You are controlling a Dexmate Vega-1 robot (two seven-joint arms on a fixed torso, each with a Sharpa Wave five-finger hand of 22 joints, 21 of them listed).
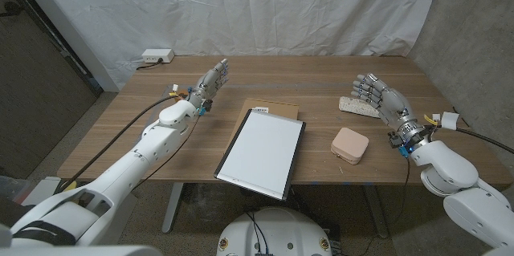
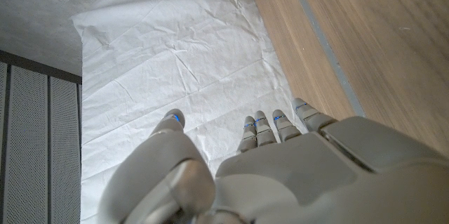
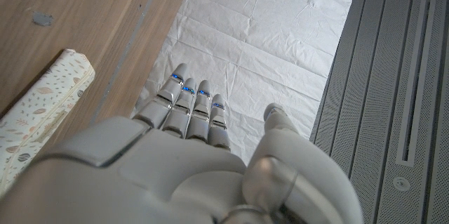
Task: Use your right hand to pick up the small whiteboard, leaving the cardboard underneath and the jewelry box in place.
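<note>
Head view: the small whiteboard (image 1: 261, 152) lies mid-table on the cardboard (image 1: 276, 107), the jewelry box (image 1: 350, 144) just beside it. The right hand (image 1: 381, 99) and left hand (image 1: 210, 82) hover empty, fingers extended. Right wrist view: a patterned pouch (image 3: 38, 112) lies on the table.

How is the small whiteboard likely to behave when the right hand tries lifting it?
The thin black-framed white whiteboard looks stiff and lies flat, so fingers probably need an edge. Its smooth face seems slippery; it may slide on the brown cardboard sheet beneath.
</note>
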